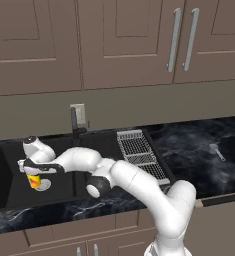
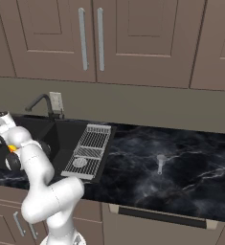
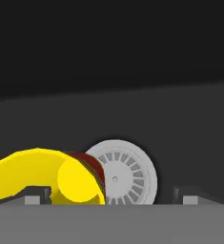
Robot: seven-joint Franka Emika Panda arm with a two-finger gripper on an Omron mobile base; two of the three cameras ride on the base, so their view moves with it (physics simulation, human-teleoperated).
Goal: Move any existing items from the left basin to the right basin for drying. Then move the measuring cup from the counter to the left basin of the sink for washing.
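The yellow cup with an orange-red end (image 1: 34,182) stands in the wider left basin (image 1: 11,170) beside its silver drain (image 1: 44,186). My gripper (image 1: 34,175) hangs open just over the cup. In the hand view the cup (image 3: 46,176) sits under the left fingertip, reaching past it on both sides, with the drain (image 3: 127,177) behind it. A sliver of the cup (image 2: 11,149) shows past the arm. The right basin (image 1: 101,142) adjoins the wire rack (image 1: 139,152). The grey measuring cup (image 1: 217,151) (image 2: 160,163) lies on the black marble counter (image 1: 189,160).
A dark faucet (image 1: 75,122) rises behind the sink divider, under a wall outlet (image 1: 79,114). Brown upper cabinets (image 1: 129,40) hang above. The arm's elbow (image 1: 96,185) reaches over the sink's front edge.
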